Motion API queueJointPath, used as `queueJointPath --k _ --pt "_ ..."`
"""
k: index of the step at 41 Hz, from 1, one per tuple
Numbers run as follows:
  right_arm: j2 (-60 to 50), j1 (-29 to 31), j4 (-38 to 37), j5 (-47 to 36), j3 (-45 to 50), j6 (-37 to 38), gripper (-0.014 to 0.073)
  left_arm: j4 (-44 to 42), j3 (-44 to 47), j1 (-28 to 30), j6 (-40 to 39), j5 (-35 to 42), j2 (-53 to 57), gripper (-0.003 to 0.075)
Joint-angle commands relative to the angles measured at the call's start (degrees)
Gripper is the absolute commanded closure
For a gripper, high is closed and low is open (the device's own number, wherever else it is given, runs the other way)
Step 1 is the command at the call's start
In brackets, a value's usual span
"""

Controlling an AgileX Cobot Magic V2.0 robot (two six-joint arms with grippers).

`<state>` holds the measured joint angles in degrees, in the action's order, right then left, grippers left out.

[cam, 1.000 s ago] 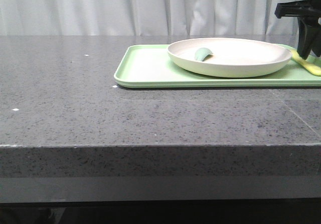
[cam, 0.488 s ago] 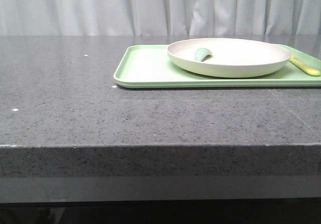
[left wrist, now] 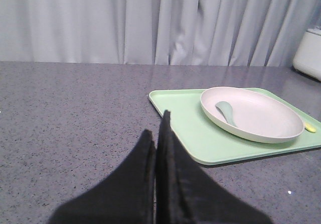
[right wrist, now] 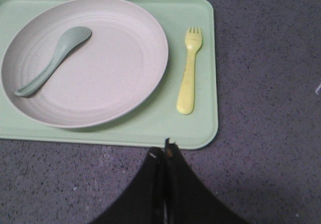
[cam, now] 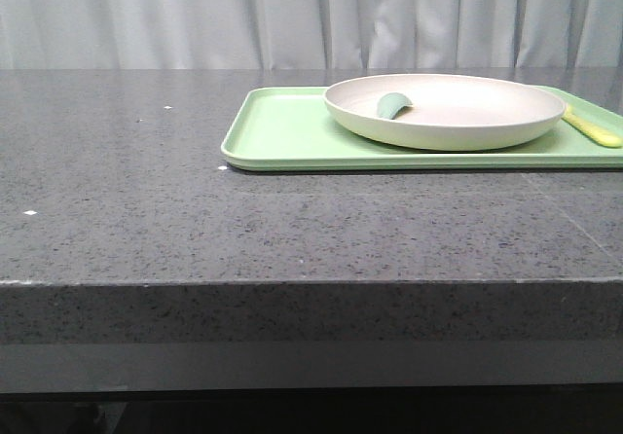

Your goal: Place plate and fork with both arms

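The left pincer [left wrist: 159,133] was closed and empty, poised over bare tabletop [cam: 146,191] left of the tray [cam: 282,132]. On the tray lay the plate [cam: 458,113], filling its middle, with a spoon [cam: 393,105] resting inside on the plate's left part. Just right of the plate, apart from its rim, the fork [right wrist: 188,76] lay flat on the tray floor near the right edge. The right pincer [right wrist: 164,156] was closed and empty, above the tabletop just beside the tray's edge.
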<state>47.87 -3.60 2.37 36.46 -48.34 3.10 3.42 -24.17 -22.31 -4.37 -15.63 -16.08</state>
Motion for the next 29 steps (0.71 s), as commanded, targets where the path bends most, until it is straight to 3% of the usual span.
queueJointPath --k 1,10,17,29 --pt "-8.0 0.1 -0.4 -7.7 5.2 -1.1 0.0661 0.1 -1.5 0.0 0.1 4.7 -0.4 0.0738" --pt "-27.1 0.1 -0.6 -15.2 18.8 -1.1 0.0661 0.1 -1.5 0.0 0.1 4.7 -0.4 0.0738" --pt "-38.4 0.1 -0.6 -16.5 24.0 -1.1 0.0661 0.1 -1.5 0.0 0.1 4.7 -0.4 0.0738" --pt "-42.4 0.1 -0.6 -16.2 24.9 -1.1 0.0661 0.1 -1.5 0.0 0.1 4.7 -0.4 0.0738"
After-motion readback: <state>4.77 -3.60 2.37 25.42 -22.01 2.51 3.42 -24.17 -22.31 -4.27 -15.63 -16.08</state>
